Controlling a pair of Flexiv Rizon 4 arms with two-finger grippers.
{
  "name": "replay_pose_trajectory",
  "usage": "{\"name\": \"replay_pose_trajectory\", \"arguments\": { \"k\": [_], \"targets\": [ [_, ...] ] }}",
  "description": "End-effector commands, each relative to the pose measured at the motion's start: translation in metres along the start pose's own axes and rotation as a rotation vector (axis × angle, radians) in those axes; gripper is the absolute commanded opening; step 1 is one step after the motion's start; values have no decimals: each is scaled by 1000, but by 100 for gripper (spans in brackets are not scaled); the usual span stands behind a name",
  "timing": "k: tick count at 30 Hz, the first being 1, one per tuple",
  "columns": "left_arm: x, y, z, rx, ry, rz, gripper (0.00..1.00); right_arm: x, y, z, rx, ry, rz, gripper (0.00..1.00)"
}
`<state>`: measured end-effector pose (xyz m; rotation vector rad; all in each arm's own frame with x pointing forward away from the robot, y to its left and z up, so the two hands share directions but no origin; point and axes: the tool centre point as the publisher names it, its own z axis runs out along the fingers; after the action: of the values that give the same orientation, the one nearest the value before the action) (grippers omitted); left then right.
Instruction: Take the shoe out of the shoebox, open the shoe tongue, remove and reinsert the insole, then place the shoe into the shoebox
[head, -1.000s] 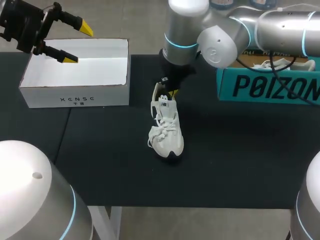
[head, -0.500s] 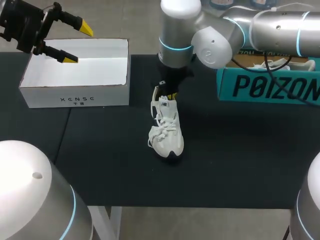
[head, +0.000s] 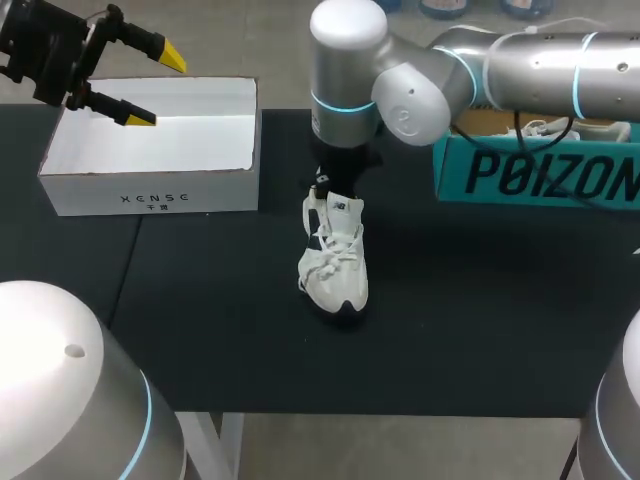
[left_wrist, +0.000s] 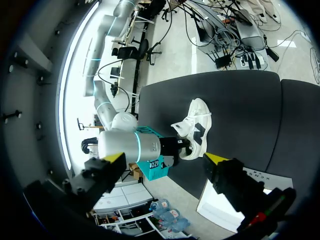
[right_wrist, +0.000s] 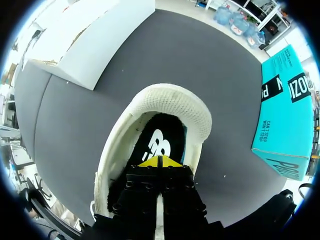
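Insole step, with right end effector closed inside shoe at insole, left end effector spread, empty, well apart from shoe; next, probably lift insole.

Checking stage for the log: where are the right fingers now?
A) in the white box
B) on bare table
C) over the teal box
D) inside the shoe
D: the right wrist view shows the right fingers shut, down inside the shoe over the insole.

A teal box with bold black lettering is sitting at the far right edge of the black desk.
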<state>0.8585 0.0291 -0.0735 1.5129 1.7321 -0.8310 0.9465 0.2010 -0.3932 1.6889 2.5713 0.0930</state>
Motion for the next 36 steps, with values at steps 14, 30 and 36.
{"name": "replay_pose_trajectory", "arguments": {
  "k": [14,30,36],
  "targets": [
    [0,0,0,0,3,0,100,19,6,15,-13,89,-86,0],
    [0,0,0,0,3,0,100,11,14,-37,-78,8,-156,0],
    [0,0,0,0,3,0,100,1,17,-28,-64,-44,-129,0]
  ]
}}
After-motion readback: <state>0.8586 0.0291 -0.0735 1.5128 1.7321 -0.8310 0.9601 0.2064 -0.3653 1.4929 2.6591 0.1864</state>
